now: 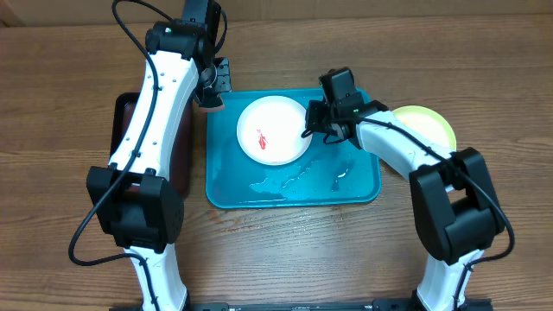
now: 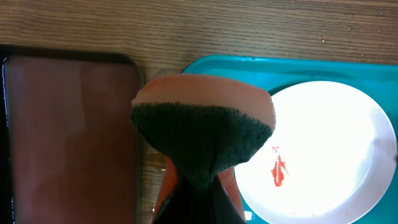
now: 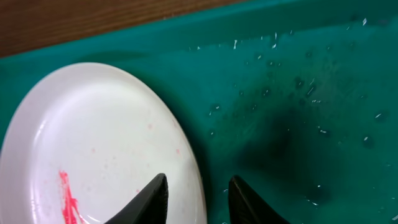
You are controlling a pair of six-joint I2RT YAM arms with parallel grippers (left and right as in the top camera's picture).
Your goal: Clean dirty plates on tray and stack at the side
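"While the left gripper (image 2: 198,200) pinches that sponge (image 2: 202,124), where's the dirty plate (image 1: 274,130)?"

"White one, red smear — on the wet tray (image 1: 361,187), wooden table (image 1: 276,250) under it. And the right gripper (image 3: 198,199) is spread astride its rim."

White plate (image 1: 274,130): smooth glossy plastic.
Turquoise tray (image 1: 363,186): glossy plastic, wet, beaded with droplets.
Yellow-green plate (image 1: 428,121): smooth plastic.
Sponge (image 2: 205,124): orange foam, rough dark-green scouring face.
Table (image 1: 276,250): matt wood grain.
Dark red tray (image 2: 68,137): smooth, dull sheen.
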